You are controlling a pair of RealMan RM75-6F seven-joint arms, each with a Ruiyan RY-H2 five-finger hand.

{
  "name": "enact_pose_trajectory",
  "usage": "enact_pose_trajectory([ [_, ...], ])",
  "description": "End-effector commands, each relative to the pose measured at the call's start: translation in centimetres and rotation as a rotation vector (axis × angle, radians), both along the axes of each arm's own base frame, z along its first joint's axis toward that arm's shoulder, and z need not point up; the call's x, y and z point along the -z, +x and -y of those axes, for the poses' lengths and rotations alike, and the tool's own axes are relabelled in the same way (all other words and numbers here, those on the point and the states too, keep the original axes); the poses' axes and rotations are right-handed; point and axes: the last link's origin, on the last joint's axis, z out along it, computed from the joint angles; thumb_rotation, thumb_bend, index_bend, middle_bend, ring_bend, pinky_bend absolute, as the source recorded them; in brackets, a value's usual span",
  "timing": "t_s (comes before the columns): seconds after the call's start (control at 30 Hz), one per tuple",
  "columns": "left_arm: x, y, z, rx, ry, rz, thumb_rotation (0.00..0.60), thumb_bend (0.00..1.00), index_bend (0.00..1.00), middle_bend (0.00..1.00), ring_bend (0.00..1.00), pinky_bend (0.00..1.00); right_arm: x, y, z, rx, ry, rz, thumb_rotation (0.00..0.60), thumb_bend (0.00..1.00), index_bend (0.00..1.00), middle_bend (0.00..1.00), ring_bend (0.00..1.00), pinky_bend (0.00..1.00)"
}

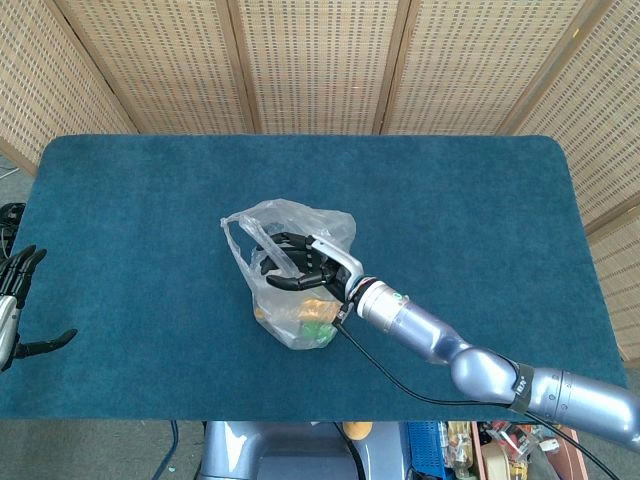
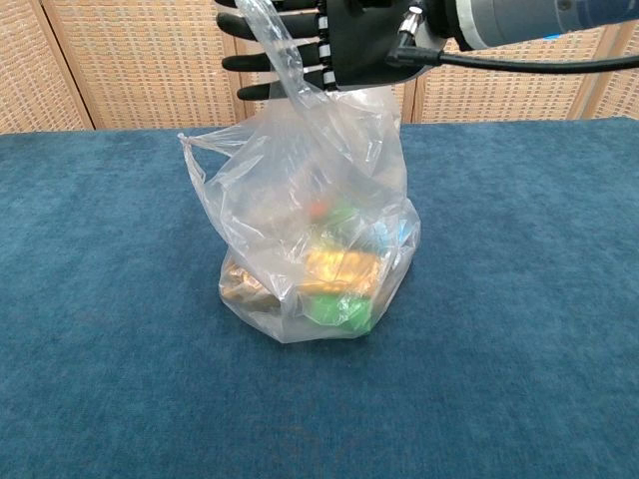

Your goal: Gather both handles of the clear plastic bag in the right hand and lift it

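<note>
The clear plastic bag [image 1: 297, 318] [image 2: 300, 215] stands on the blue table, with orange, green and brown items inside. My right hand [image 1: 297, 264] [image 2: 324, 42] is raised above it, fingers pointing left. One handle strip [image 2: 272, 38] runs over those fingers and the bag's upper film is stretched up to the hand. The other handle [image 2: 196, 152] [image 1: 232, 226] hangs loose at the bag's left side, outside the hand. The bag's bottom rests on the table. My left hand [image 1: 14, 300] hovers at the table's left edge, fingers apart, holding nothing.
The blue felt table [image 1: 460, 210] [image 2: 519, 319] stretches wide on all sides of the bag. Woven screen panels [image 1: 320, 60] stand behind its far edge. A black cable [image 2: 539, 64] trails from my right wrist.
</note>
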Motion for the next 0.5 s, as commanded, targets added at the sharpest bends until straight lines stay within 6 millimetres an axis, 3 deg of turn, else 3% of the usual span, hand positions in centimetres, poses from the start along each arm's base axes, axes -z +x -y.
enact_pose_trajectory([
  [0.03, 0.0, 0.0, 0.0, -0.001, -0.001, 0.001, 0.6, 0.15, 0.0, 0.0, 0.0, 0.0, -0.3, -0.3, 0.1, 0.032, 0.012, 0.051, 0.6, 0.33, 0.34, 0.51, 0.32, 0.27],
  [0.23, 0.1, 0.0, 0.0, 0.0, -0.002, -0.001, 0.6, 0.15, 0.0, 0.0, 0.0, 0.0, -0.6, -1.0, 0.2, 0.053, 0.016, 0.078, 0.6, 0.33, 0.34, 0.55, 0.38, 0.37],
  [0.5, 0.1, -0.1, -0.1, -0.006, -0.003, -0.001, 0.6, 0.15, 0.0, 0.0, 0.0, 0.0, -1.2, -1.4, -0.1, 0.052, 0.038, 0.098, 0.6, 0.29, 0.46, 0.58, 0.4, 0.38],
])
